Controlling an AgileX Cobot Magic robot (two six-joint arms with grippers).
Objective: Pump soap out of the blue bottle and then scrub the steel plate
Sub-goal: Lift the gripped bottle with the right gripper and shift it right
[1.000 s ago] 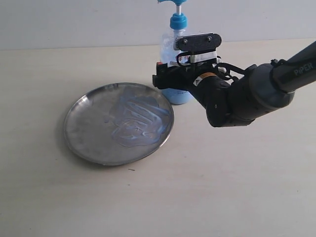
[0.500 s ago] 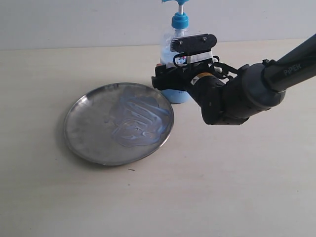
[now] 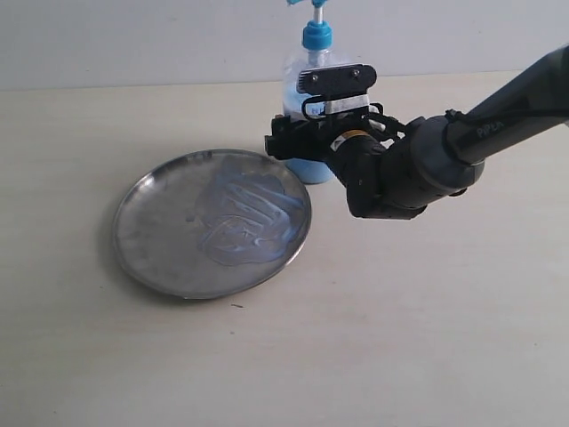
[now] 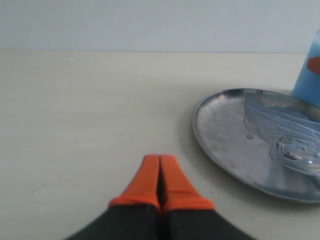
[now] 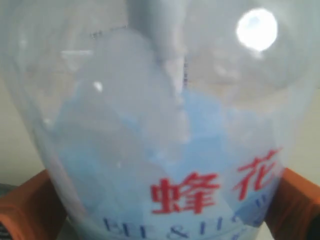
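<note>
Standing at the far rim of the round shallow steel plate [image 3: 213,222], the tall clear blue-pump soap bottle [image 3: 307,89] sits between the right pincer's [image 3: 298,142] orange fingers [image 5: 25,207], spread wide, one either side; contact cannot be told. Bottle judged light, thin-walled, slippery if soapy: take the lower body. Pale blue soap smears [image 3: 244,218] coat the plate. Left wrist view alone shows left pincer [image 4: 160,175] closed, empty, low over the surface [image 4: 75,100]

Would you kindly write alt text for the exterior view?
A black robot arm's right claw sits around the blue bottle on a pale table. Beside the bottle lies a steel plate smeared with pale blue soap.
</note>
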